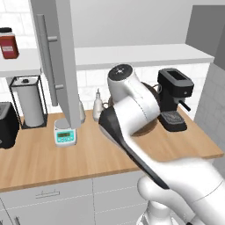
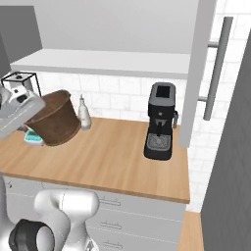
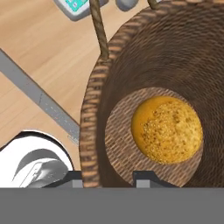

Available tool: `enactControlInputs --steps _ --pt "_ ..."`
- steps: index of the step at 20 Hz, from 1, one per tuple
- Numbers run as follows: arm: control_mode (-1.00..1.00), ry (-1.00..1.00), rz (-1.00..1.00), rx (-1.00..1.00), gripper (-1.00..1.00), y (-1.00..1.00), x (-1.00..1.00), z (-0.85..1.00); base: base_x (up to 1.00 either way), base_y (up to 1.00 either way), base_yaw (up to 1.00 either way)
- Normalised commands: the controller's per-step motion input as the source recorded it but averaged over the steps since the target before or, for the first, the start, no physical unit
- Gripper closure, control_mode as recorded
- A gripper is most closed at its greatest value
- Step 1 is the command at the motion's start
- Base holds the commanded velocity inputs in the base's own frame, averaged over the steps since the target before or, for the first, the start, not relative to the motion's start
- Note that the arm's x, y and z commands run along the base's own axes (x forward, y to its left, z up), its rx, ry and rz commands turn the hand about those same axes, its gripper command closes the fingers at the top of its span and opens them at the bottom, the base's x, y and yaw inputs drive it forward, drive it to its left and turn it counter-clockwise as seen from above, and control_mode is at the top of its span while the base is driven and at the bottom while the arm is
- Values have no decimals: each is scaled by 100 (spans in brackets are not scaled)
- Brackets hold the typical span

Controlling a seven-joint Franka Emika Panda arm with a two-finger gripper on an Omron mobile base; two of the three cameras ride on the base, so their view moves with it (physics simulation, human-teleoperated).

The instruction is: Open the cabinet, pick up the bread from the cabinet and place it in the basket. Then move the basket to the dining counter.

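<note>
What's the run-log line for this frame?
phase: basket lift | bread: in basket | basket: tilted, above worktop | gripper: straddles basket rim | cabinet: door open

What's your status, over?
Gripper astride basket rim; closure unclear. Bread in basket. Basket tilted above worktop, beside coffee machine. Cabinet door open.

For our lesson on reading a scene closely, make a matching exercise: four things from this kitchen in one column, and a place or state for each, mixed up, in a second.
Things:
1. bread
2. basket
3. coffee machine
4. cabinet door

Places or states:
A. swung open, bar handle showing
B. lying on the basket's floor
C. tilted, raised off the worktop
D. standing on the wood worktop by the tiled wall

Pairs: 1-B, 2-C, 3-D, 4-A
</note>
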Motion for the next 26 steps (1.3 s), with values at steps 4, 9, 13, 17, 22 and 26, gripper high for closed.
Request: enactControlInputs --steps 4,9,13,17,22,26 --pt "-100 0 1 0 100 -31 -51 100 0 0 0" --pt "-100 0 1 8 100 -27 -34 90 0 0 0" --pt "-100 0 7 14 100 -26 -10 36 0 0 0" --pt "-100 -1 13 4 100 -13 6 8 0 0 0" --pt "-100 -14 16 0 100 0 7 -18 0 0 0" --pt "100 -4 4 0 100 0 0 -6 -15 0 8"
